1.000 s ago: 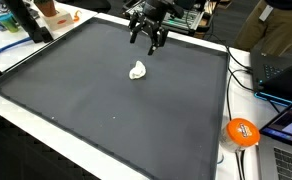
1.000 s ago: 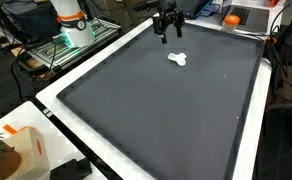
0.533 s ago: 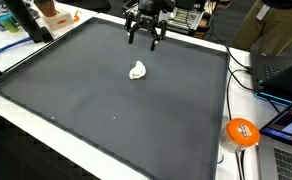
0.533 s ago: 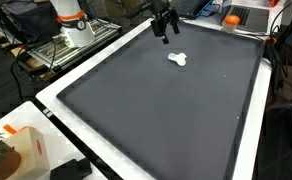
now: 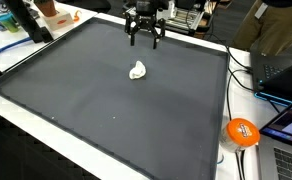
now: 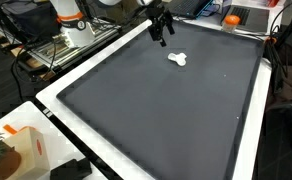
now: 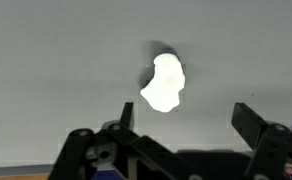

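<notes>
Hanging wide open and empty near the top, the gripper (image 5: 144, 42) should sit right over the white lump (image 5: 137, 70) before squeezing.

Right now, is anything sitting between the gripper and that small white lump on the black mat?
Nothing visible does. The open gripper hangs above the black mat, apart from the white lump, with only bare mat between them in both exterior views and the wrist view.

A dark grey mat (image 5: 106, 110) covers the white-edged table (image 6: 81, 135). A small white lump (image 5: 137, 70) lies on the mat, just above the frame's centre.
</notes>
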Robot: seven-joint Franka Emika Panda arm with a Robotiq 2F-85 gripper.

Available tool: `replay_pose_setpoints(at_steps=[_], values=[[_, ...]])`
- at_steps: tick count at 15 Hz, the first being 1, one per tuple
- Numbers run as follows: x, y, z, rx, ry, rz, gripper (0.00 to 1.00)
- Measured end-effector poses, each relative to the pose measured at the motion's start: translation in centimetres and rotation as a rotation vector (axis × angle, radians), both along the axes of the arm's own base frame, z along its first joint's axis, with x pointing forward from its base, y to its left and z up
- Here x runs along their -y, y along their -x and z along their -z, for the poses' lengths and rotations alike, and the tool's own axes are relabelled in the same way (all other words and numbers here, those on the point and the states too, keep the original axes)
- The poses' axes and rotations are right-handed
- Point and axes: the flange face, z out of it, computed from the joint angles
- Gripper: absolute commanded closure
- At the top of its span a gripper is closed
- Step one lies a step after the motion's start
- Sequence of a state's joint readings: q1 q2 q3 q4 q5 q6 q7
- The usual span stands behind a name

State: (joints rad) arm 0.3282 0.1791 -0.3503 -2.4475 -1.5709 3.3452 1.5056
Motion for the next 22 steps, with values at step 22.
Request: replay_pose_setpoints(at_steps=[22], values=[[-4.4, 0.6, 2.0, 0.052, 0.16, 0.011, 0.0]])
